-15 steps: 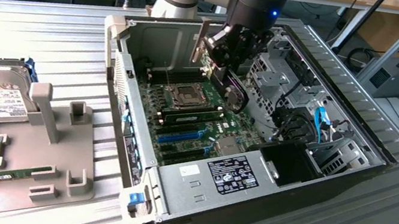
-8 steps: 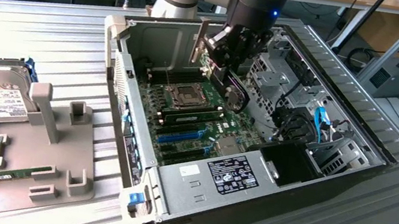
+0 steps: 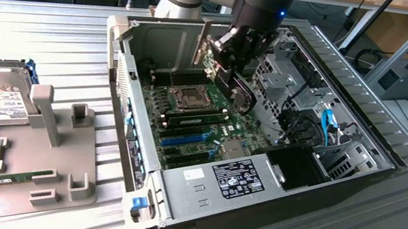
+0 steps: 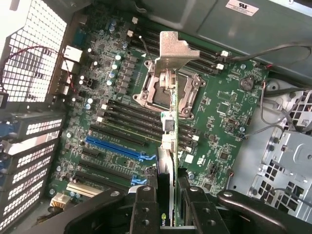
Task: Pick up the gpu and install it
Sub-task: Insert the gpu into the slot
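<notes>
My claw is clamped on the gpu, which I hold edge-on above the motherboard inside the open computer case, its long axis running straight out from my fingertips and its metal bracket at the far end.

Ribbed metal table carries the open PC case right under the gripper, grey parts tray off to its side.
</notes>
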Motion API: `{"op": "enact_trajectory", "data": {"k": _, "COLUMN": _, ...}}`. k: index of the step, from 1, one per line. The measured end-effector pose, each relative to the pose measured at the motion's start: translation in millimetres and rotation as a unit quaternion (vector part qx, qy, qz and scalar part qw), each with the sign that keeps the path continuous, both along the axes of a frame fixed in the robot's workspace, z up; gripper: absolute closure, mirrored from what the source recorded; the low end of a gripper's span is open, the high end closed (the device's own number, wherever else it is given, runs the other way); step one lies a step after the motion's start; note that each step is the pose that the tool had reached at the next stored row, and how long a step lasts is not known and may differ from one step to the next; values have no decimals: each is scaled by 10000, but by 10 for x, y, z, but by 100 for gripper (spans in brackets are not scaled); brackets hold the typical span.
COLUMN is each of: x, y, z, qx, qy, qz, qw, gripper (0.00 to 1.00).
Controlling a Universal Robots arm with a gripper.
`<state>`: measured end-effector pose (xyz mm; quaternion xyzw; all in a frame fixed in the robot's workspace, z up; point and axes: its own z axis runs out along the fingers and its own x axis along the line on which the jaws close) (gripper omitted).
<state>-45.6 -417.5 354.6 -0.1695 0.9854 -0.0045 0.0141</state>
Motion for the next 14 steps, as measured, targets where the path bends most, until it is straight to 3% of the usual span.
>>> {"op": "enact_trajectory", "data": {"k": 14, "x": 0, "y": 0, "z": 0, "qx": 0, "qy": 0, "qz": 377, "qw": 9993, "gripper": 74}}
